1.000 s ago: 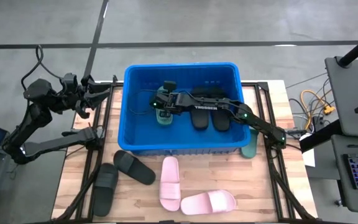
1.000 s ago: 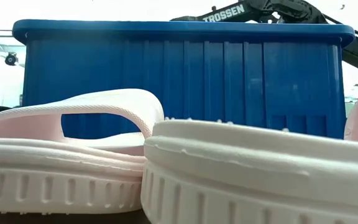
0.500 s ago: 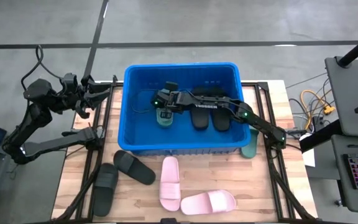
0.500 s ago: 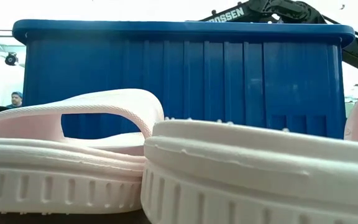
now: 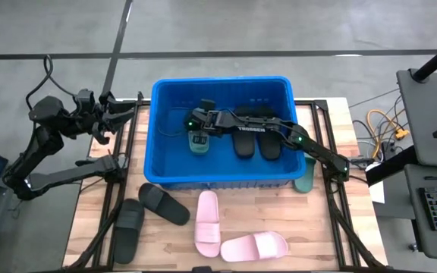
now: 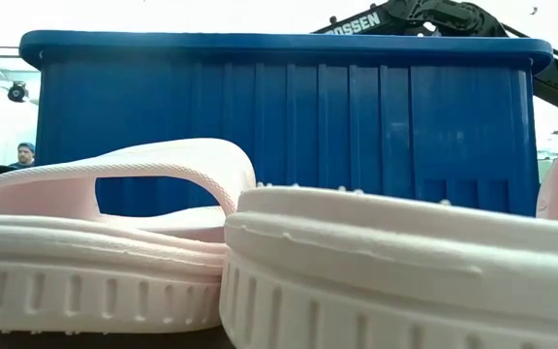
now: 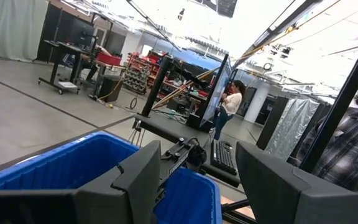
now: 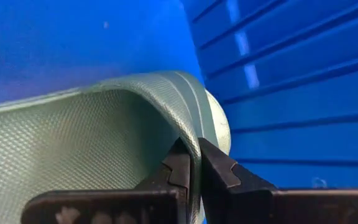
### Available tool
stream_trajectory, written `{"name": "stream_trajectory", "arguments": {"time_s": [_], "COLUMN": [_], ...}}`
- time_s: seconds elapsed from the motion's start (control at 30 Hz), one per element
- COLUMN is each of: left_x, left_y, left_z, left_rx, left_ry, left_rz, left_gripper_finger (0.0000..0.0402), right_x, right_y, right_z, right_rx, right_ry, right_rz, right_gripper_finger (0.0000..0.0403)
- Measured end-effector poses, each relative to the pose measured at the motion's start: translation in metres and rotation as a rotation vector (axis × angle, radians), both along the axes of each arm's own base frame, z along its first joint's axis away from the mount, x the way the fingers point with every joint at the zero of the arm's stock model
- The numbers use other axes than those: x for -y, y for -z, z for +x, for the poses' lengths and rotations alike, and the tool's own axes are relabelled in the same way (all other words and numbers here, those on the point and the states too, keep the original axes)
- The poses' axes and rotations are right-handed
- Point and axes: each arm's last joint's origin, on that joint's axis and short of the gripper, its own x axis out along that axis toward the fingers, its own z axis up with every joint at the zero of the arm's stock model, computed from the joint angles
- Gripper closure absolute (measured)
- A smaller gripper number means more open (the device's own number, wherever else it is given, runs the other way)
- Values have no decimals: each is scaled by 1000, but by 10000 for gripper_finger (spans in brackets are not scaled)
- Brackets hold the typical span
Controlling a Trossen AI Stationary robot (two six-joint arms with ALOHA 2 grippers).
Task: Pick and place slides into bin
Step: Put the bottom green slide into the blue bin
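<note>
Right gripper (image 8: 191,163) shifted slightly in ribbed bin (image 5: 165,91); jaws pinching textured green slide (image 8: 73,143) strap.

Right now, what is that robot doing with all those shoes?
The right gripper is reaching into the blue bin, pinching the strap of a dark green slide. Two black slides already lie in the bin. Two more black ones and two pink ones wait on the table. The left gripper waits open beside the bin.
</note>
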Motion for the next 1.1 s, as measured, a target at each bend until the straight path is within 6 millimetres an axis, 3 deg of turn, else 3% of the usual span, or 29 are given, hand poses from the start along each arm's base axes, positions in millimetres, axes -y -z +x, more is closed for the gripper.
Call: {"name": "stream_trajectory", "arguments": {"time_s": [0.2, 0.47, 0.8, 1.1], "left_x": [0, 0, 0, 0], "left_y": [0, 0, 0, 0], "left_z": [0, 0, 0, 0], "left_rx": [0, 0, 0, 0], "left_ry": [0, 0, 0, 1], "left_rz": [0, 1, 0, 1], "left_gripper_finger": [208, 208, 208, 208], "right_x": [1, 2, 2, 3], "right_y": [-4, 2, 6, 7], "right_z": [4, 1, 2, 2], "right_rx": [57, -19, -22, -20], "right_ry": [2, 26, 14, 4], "right_rz": [-15, -105, -98, -85], "right_gripper_finger": [394, 394, 393, 356]}}
